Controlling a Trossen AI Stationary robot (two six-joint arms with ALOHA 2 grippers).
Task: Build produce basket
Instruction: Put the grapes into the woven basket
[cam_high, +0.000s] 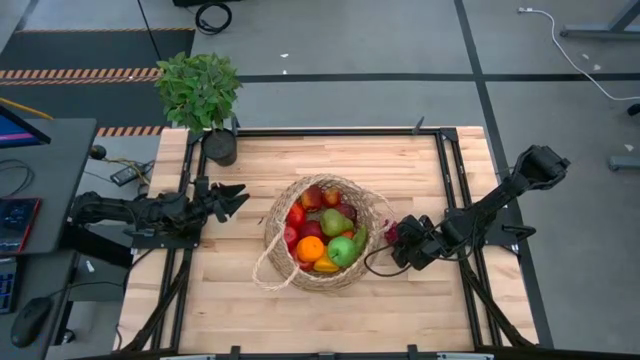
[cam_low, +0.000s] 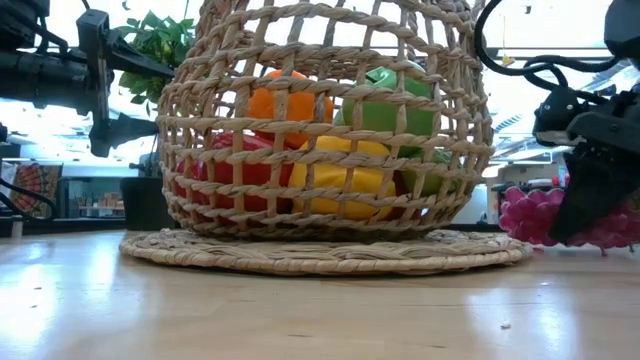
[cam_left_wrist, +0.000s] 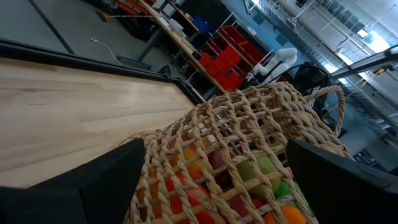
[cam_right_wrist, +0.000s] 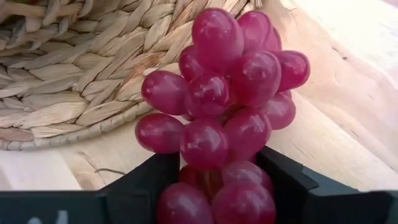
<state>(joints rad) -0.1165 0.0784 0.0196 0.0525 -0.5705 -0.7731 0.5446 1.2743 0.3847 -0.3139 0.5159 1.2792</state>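
Right gripper (cam_right_wrist: 214, 180) clamps the grape bunch (cam_right_wrist: 224, 106) beside the basket (cam_high: 372, 215).

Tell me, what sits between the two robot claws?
The basket full of produce sits between the left gripper and the right gripper, seen from above.

I find no text, label, brand, number or sign that I can read in any view. On my right pincer's dark body, at the lower left of the right wrist frame, there is a pale mark, too cut off to read.
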